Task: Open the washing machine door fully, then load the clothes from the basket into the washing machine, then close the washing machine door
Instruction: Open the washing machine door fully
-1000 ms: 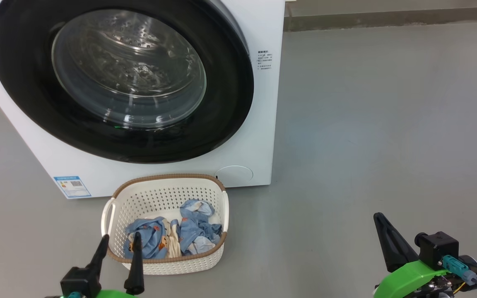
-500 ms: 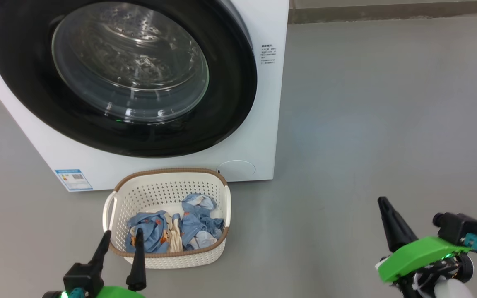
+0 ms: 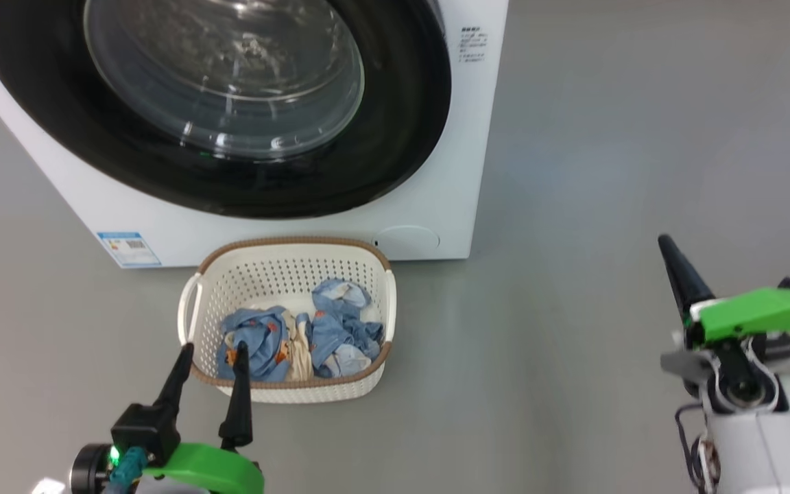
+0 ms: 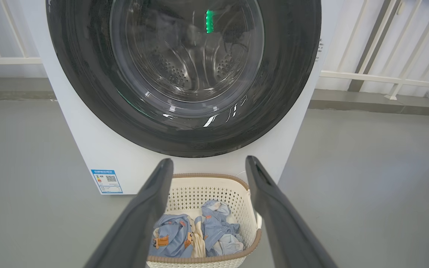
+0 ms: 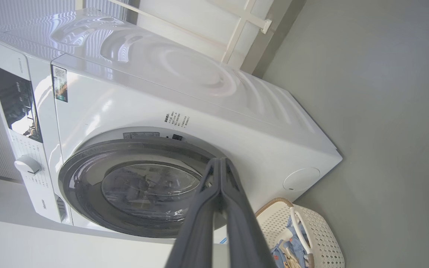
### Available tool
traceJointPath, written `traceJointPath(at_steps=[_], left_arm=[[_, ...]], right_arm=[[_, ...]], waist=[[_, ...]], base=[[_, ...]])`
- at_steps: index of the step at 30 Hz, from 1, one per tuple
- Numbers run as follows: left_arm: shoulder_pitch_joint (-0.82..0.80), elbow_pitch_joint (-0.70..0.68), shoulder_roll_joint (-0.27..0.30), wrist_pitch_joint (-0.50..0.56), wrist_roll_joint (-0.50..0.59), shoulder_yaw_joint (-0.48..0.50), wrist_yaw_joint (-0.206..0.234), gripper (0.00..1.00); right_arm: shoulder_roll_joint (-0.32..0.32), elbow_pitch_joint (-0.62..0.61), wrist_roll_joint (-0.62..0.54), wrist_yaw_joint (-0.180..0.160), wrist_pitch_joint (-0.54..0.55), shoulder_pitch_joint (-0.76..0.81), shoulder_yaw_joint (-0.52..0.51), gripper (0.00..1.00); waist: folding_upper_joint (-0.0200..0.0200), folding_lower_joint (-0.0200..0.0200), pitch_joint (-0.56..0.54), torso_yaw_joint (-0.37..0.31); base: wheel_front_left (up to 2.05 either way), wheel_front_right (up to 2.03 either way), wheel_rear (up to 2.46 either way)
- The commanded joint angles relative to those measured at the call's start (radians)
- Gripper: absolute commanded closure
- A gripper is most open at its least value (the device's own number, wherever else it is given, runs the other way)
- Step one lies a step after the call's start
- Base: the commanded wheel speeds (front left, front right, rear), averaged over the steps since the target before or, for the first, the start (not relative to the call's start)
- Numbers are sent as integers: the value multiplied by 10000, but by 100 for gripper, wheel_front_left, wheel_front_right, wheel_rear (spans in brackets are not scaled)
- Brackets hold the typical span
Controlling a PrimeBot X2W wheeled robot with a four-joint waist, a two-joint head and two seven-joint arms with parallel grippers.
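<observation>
The white washing machine [image 3: 436, 171] stands on the floor with its round black washing machine door [image 3: 395, 137] slightly ajar. Right in front of it sits the white basket [image 3: 285, 257], and inside it lie the light-blue clothes [image 3: 299, 339]. My left gripper [image 3: 213, 346] hovers open at the basket's near rim with nothing between its fingers. In the left wrist view, the left gripper [image 4: 209, 160] frames the basket [image 4: 207, 176] and the clothes [image 4: 199, 234] below the door [image 4: 88, 93]. My right gripper [image 3: 666, 241] is shut and empty, off to the right over bare floor. In the right wrist view, that gripper [image 5: 220, 160] points at the door's [image 5: 88, 175] edge.
Grey floor stretches wide to the right of the machine. A white railing [image 4: 385, 78] runs behind it. A blue energy sticker [image 3: 127, 248] marks the lower left front, and the control knob [image 5: 26, 163] sits at the top of the front panel.
The head camera has tipped, sliding machine and basket upward in its view. My right gripper has moved sideways and turned, staying shut. The left gripper keeps its place at the basket, open.
</observation>
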Motion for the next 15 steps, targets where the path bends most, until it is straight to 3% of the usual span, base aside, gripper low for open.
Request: traceJointPath(at_steps=[1,8,15], left_arm=[[-429,-310,98,-122,8,289,87,0],[-831,-539,86,-122,22,163,132,0],[-1301,-698,82,-122,-174,-163,179,0]], right_arm=[[14,-129,275,16,153,-555,151,100],[15,1155,2111,16,1424,-2777,-398,100],[-260,2457,2558,16,2215,-4824,-547,100]], waist=[[0,0,338,183],[0,0,1111,410],[0,0,1738,748]], base=[[0,0,0],[0,0,0],[0,0,0]])
